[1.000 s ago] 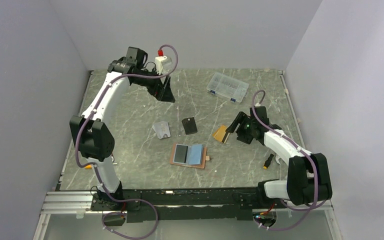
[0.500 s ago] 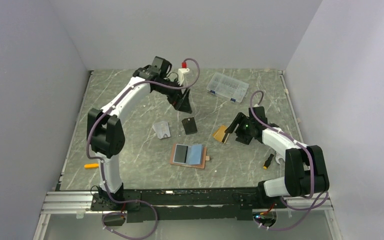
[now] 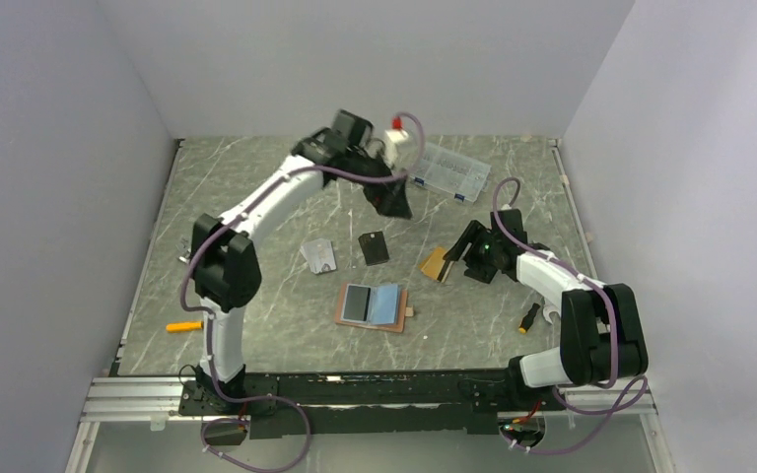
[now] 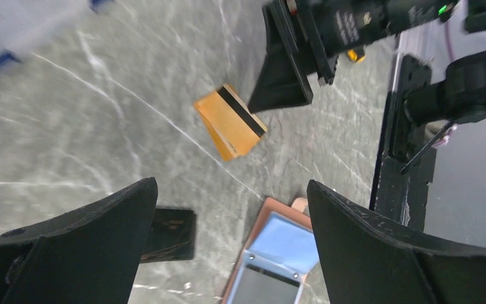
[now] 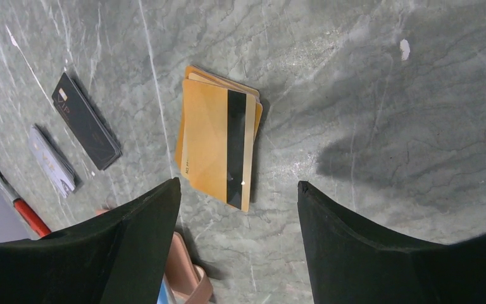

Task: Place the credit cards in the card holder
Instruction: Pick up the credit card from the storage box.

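Orange-gold cards (image 5: 218, 149) ahead of right fingers (image 5: 133, 253)

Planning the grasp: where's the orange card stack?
Top view, right of centre: the orange card stack lies between the black card and the right gripper.

Open tan card holder (image 3: 373, 306) lies pockets-up near the middle of a grey, marble-patterned desk (image 3: 286, 335). Beyond it, a silver-grey card (image 3: 318, 256) and a small black rectangle (image 3: 374, 246) lie side by side, with a fanned stack of orange-gold cards (image 3: 436, 264) to their right. A clear plastic box (image 3: 458, 175) sits farther back; an orange-handled tool (image 3: 183, 325) lies at left.
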